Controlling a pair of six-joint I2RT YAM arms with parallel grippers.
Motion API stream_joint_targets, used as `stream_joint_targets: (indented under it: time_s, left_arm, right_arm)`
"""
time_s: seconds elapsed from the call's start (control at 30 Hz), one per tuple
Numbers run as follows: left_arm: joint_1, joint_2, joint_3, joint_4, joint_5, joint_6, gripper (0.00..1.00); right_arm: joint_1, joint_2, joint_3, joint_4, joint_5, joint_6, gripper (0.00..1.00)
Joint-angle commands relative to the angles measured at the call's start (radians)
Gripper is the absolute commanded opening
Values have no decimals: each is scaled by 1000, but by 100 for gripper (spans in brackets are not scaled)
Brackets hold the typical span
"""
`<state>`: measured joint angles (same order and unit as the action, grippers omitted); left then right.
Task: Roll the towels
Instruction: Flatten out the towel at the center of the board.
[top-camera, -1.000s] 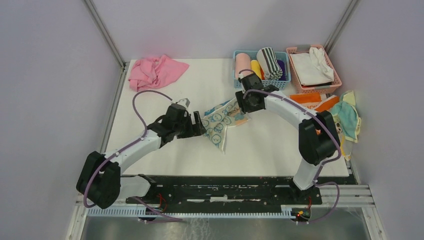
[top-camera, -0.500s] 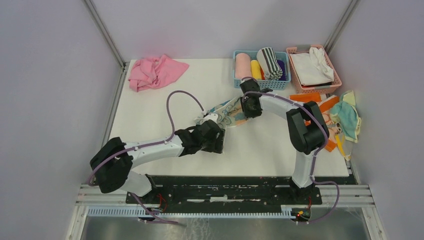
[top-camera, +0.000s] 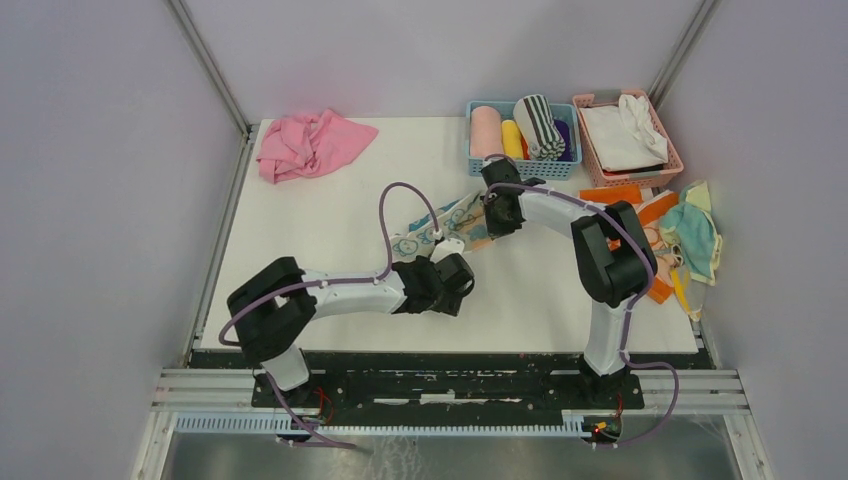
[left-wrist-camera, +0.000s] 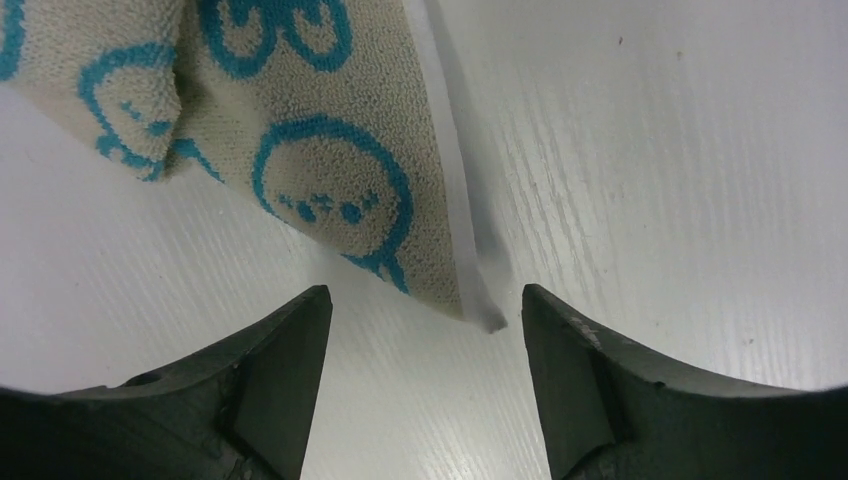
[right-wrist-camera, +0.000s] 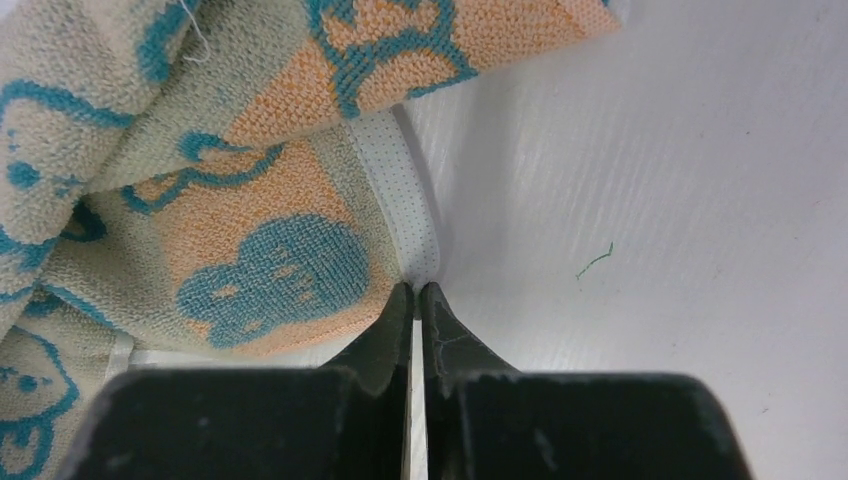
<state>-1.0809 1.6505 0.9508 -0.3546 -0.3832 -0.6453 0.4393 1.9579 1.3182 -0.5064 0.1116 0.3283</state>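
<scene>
Our left gripper (left-wrist-camera: 425, 300) has swung nearer, jaws wide astride a corner of the bunny towel (top-camera: 452, 222), gripping nothing; our right gripper (right-wrist-camera: 415, 290) has closed, pinching its white hem, mid table (top-camera: 330, 220). We cannot read the lettering on the orange towel (top-camera: 608, 194)

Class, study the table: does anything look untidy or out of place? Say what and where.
Yes. A pink cloth lies crumpled at the far left corner, and a heap of towels spills past the table's right edge.
</scene>
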Motion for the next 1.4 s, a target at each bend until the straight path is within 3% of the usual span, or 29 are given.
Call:
stream_joint_targets:
  time_s: [0.0, 0.13, 0.27, 0.43, 0.57, 0.7, 0.9, 1.07, 1.23, 1.37]
  left_arm:
    - [-19, 51, 68, -33, -80, 10, 74]
    - [-36, 87, 91, -51, -125, 10, 63]
    - [-36, 76, 97, -104, -224, 5, 34]
    - [1, -65, 94, -235, -398, 61, 4]
    - [122, -246, 118, -288, -464, 195, 3]
    - [230, -403, 151, -241, -494, 381, 3]
    - [286, -571, 213, -204, -502, 555, 3]
    - [286, -727, 251, -313, -454, 518, 3]
    - [286, -944, 265, -380, -227, 448, 4]
    - [285, -1022, 249, -416, -103, 387, 4]
  right_arm:
    - [-1, 12, -54, -9, -9, 2, 4]
    - [-2, 2, -53, -10, -12, 4, 2]
    - [-11, -19, -49, -27, 10, -4, 0]
    - [-94, -106, -17, -100, 23, -17, 0]
    - [-164, -212, 50, -183, 56, -36, 0]
    - [-219, -327, 128, -270, 81, -47, 0]
    - [-257, -489, 209, -374, 111, -79, 0]
    - [-261, -687, 200, -469, 131, -101, 0]
    - [-261, -892, 191, -559, 95, -97, 0]
    - [-261, -959, 188, -623, 42, -87, 0]
